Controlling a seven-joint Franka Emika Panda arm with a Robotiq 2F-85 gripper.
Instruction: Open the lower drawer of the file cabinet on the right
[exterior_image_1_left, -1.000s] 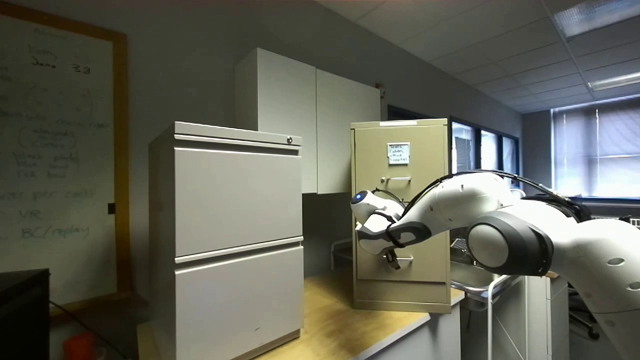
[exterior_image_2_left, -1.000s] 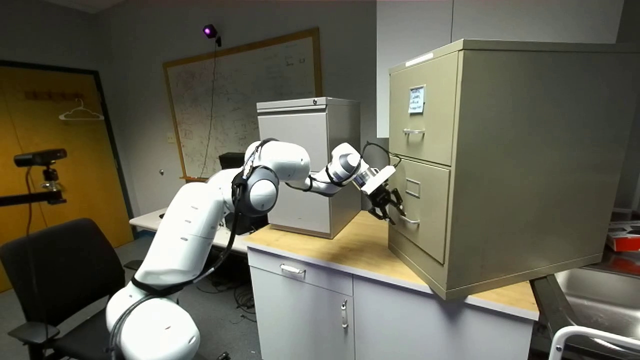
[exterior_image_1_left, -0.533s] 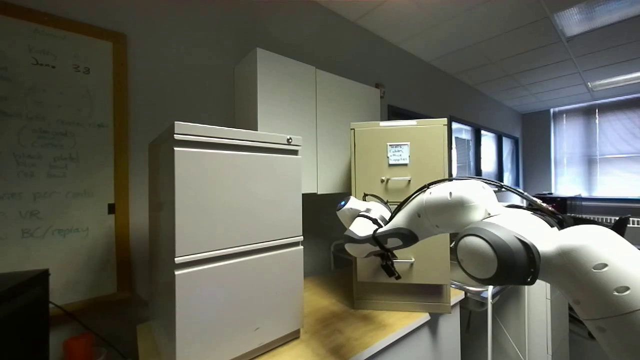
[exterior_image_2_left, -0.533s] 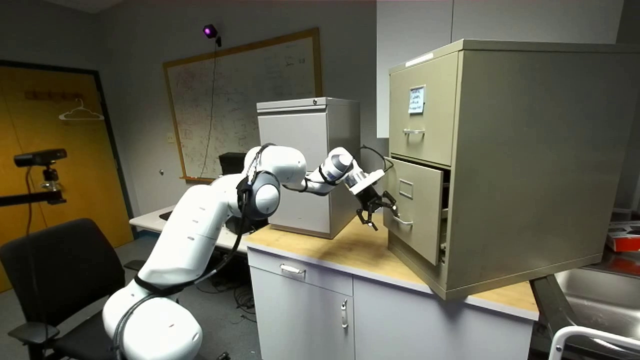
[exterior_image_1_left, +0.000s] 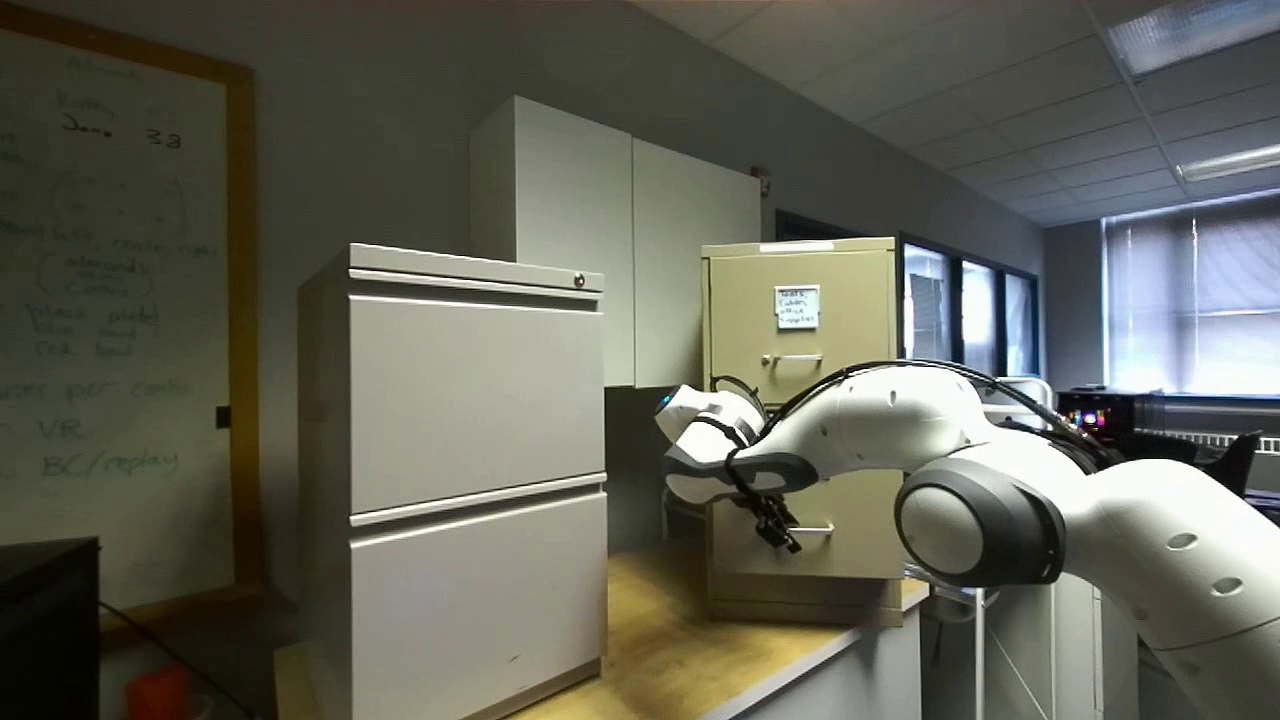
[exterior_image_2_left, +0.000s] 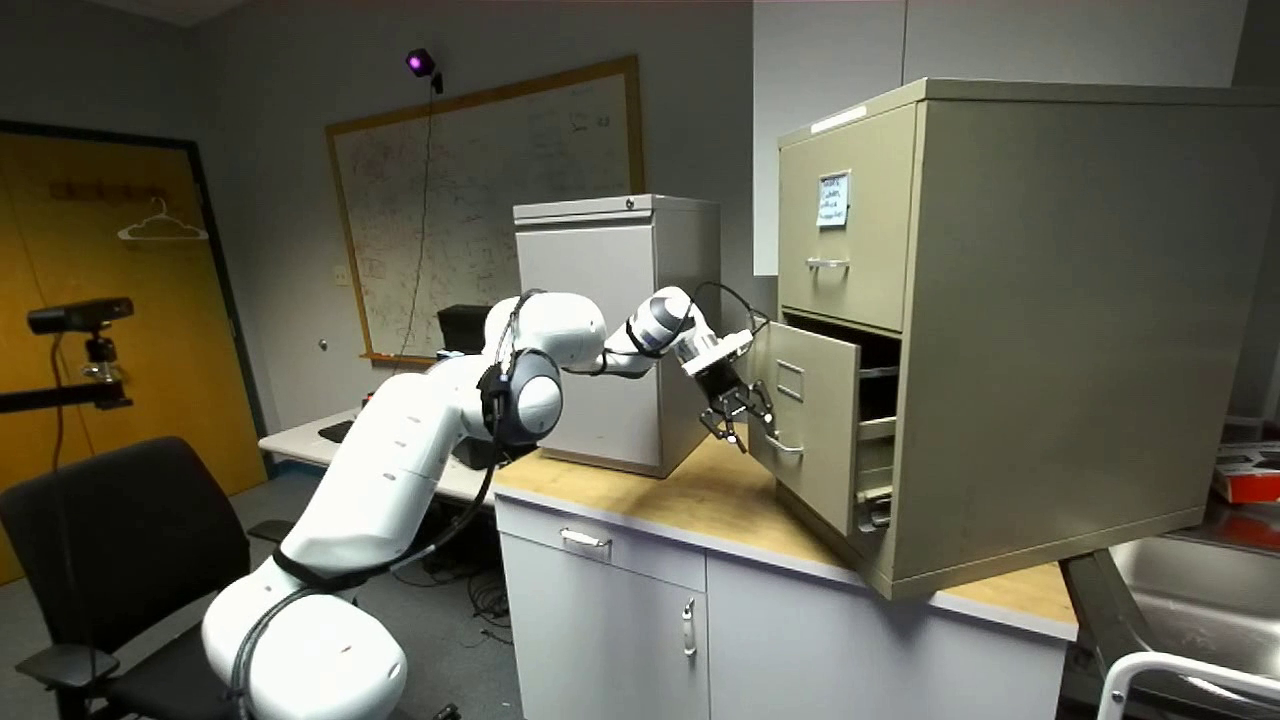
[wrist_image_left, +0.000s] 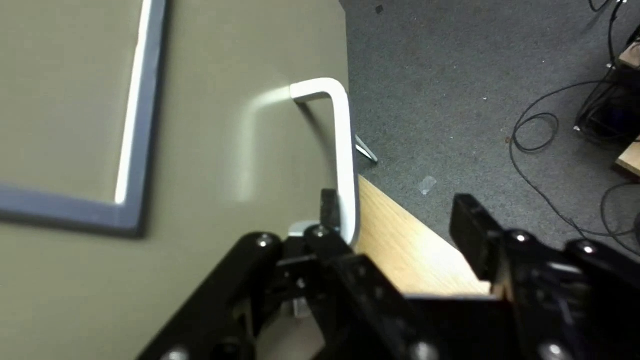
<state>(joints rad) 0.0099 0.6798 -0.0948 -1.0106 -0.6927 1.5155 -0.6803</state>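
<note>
Your lower drawer (exterior_image_2_left: 825, 450) is partway out of the tan cabinet (exterior_image_2_left: 1060, 330); in an exterior view its front stands off the cabinet body & you can see into the gap above it & along its side. Your pincer (wrist_image_left: 398, 215) is spread, w/ a wide gap btwn its two sides in the wrist view. One finger (wrist_image_left: 330, 207) sits btwn the handle (wrist_image_left: 346, 145) & the drawer front, nr one end of the bar; can't tell if it's touching. The other finger is well apart from the bar, on the outer side, seen against wood counter (exterior_image_2_left: 700, 505) & carpet (wrist_image_left: 425, 100). Your arm (exterior_image_1_left: 890, 415), bent, hides a good bit of the lower drawer in an exterior view; the pincer's angled down by the handle in both exterior views. Upper drawer (exterior_image_2_left: 875, 260) is flush w/ the cabinet, paper note (exterior_image_2_left: 833, 200) on its front. Tan cabinet stands on the counter, its nr bottom corner jutting past the front edge. Grey cabinet (exterior_image_1_left: 475, 400) is on the same counter, apart from the tan one. You've also got a black chair (exterior_image_2_left: 120, 560) & a metal sink (exterior_image_2_left: 1200, 620) in an exterior view.
</note>
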